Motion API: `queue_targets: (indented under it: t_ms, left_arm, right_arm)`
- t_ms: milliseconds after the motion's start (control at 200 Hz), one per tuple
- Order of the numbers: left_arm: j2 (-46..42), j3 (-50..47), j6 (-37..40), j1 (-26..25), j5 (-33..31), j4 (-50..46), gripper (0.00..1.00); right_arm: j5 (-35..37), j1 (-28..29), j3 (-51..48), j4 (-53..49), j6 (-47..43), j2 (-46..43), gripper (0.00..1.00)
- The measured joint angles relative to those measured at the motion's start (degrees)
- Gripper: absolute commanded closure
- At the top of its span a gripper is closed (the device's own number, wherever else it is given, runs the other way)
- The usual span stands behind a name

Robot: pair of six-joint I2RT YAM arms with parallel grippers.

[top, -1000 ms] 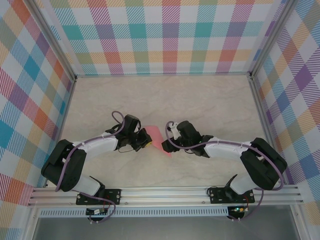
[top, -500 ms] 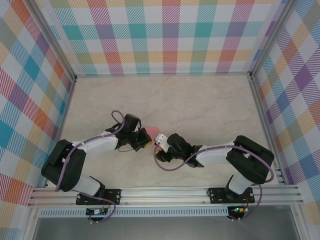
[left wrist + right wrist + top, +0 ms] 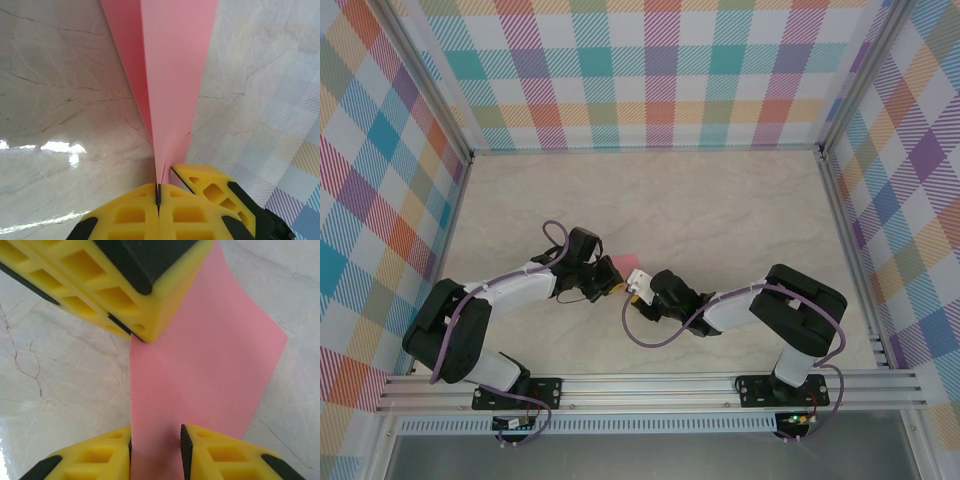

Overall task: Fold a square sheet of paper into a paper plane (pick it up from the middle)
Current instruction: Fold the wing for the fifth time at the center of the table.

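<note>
Pale marble-patterned surface [image 3: 720, 200], enclosed on three sides by plaid walls [image 3: 660, 70]. Left arm [image 3: 510, 290] and right arm [image 3: 750, 300] both reach inward and meet near the middle of the surface, somewhat towards the near edge. The salmon-pink sheet of paper [image 3: 170, 75] sits between them, creased lengthwise into a narrow shape that widens away from the left wrist camera; from above only a small pink corner [image 3: 621, 262] shows past the grippers. Left gripper [image 3: 158, 189] is closed, its yellow pads pressed together on the narrow end of the sheet at the crease. Right gripper [image 3: 156, 440] comes in from the opposite side, very close to the left one; its two yellow fingers [image 3: 210, 455] stand apart with the paper [image 3: 200, 370] running through the gap, not pinched.
</note>
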Motion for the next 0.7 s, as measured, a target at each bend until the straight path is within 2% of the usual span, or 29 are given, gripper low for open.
queue_targets:
  t_ms: [115, 165, 380, 465, 700]
  left_arm:
    - [0.0, 0.5, 0.0, 0.0, -0.2, -0.2, 0.95]
    - [0.0, 0.7, 0.0, 0.0, -0.4, -0.5, 0.9]
    - [-2.5, 2.6, 2.0, -0.2, -3.7, -5.8, 0.58]
    - [-4.9, 3.2, 2.9, -0.2, -5.7, -8.0, 0.5]
    - [-8.9, 3.2, 4.1, -0.2, -9.3, -10.9, 0.44]
  right_arm:
    - [0.1, 0.0, 0.0, 0.4, 0.0, 0.0, 0.79]
    - [0.0, 0.0, 0.0, 0.6, 0.2, 0.0, 0.8]
    - [-3.2, -0.7, 0.0, 0.8, 2.9, 0.0, 0.84]
    - [-6.0, -1.8, 0.0, 0.8, 5.9, 0.0, 0.85]
    - [-14.1, -6.6, 0.0, 0.3, 15.7, 0.0, 0.87]
